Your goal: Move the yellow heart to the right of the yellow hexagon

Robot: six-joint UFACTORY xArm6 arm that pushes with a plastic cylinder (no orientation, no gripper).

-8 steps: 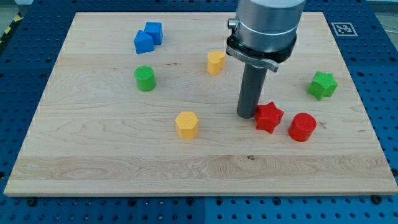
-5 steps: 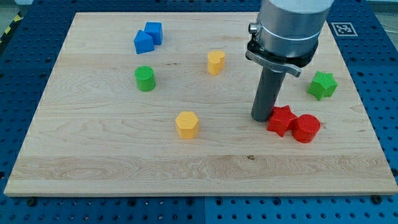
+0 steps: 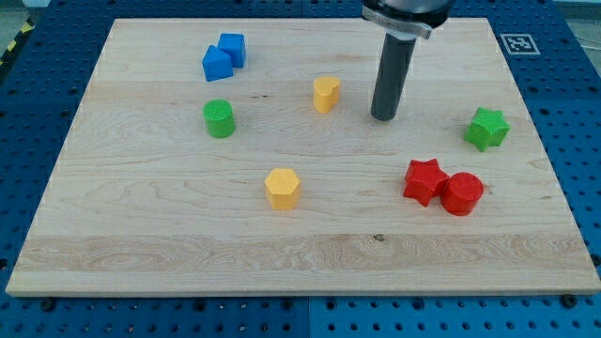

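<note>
The yellow heart [image 3: 326, 94] sits on the wooden board [image 3: 141, 235] in the upper middle. The yellow hexagon [image 3: 282, 188] lies below it and a little to the view's left. My tip [image 3: 383, 117] rests on the board to the right of the yellow heart, apart from it by about one block's width, and well above and right of the hexagon. It touches no block.
A red star [image 3: 424, 181] touches a red cylinder [image 3: 461, 193] at the lower right. A green star [image 3: 487, 129] sits at the right edge. A green cylinder [image 3: 219, 118] is at the left; two blue blocks [image 3: 223, 56] sit at the upper left.
My tip pushed the red star rightward against the red cylinder, then moved up the board to beside the yellow heart. The yellow blocks have not moved.
</note>
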